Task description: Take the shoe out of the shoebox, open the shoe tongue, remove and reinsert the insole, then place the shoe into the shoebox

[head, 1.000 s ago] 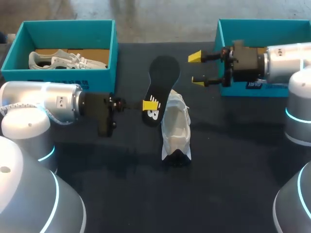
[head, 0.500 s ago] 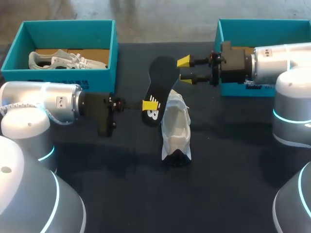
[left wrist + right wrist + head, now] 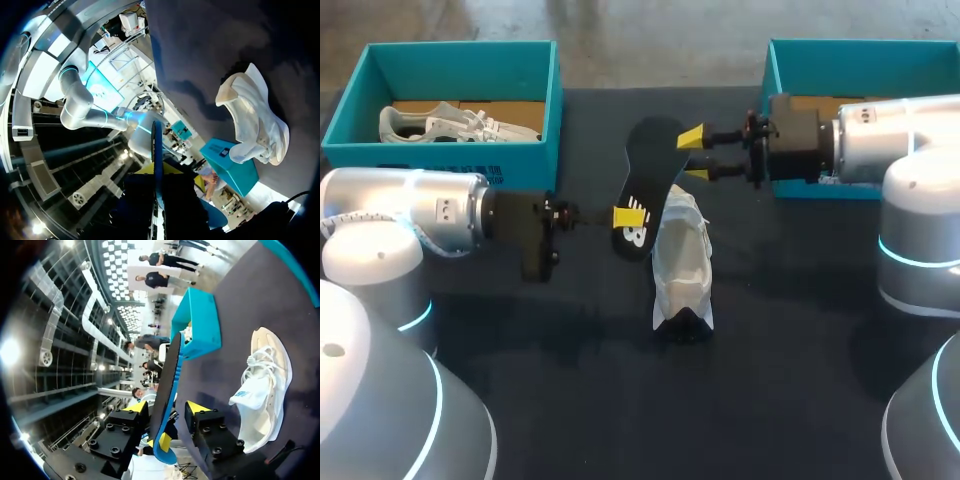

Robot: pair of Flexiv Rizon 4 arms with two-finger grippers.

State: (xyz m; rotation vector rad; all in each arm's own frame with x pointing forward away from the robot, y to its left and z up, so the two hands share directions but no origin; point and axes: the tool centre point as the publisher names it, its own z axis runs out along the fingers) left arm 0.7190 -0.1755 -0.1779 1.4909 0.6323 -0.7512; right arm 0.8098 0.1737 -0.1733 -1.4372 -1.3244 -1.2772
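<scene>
Insole (image 3: 651, 175), black, stands tilted above the dark table (image 3: 800, 330) in the head view. Its lower, logo-bearing end is clamped in the left gripper (image 3: 627, 217), and its upper end lies at the yellow tips of the right gripper (image 3: 693, 155). The white shoe (image 3: 682, 262) rests on the table just beside the insole, outside both boxes. The left shoebox (image 3: 455, 46) holds a second shoe (image 3: 450, 124); the right shoebox (image 3: 865, 48) is partly hidden by the right arm. In the left wrist view, the insole (image 3: 157, 145) appears edge-on, pinched between the fingers of the left gripper (image 3: 157, 172), with the shoe (image 3: 255, 117) ahead on the table. In the right wrist view, the right gripper (image 3: 166, 409) is parted, its fingers (image 3: 197, 408) straddling the insole (image 3: 167, 375) without visibly pressing it; the shoe (image 3: 265, 385) lies beside it.
</scene>
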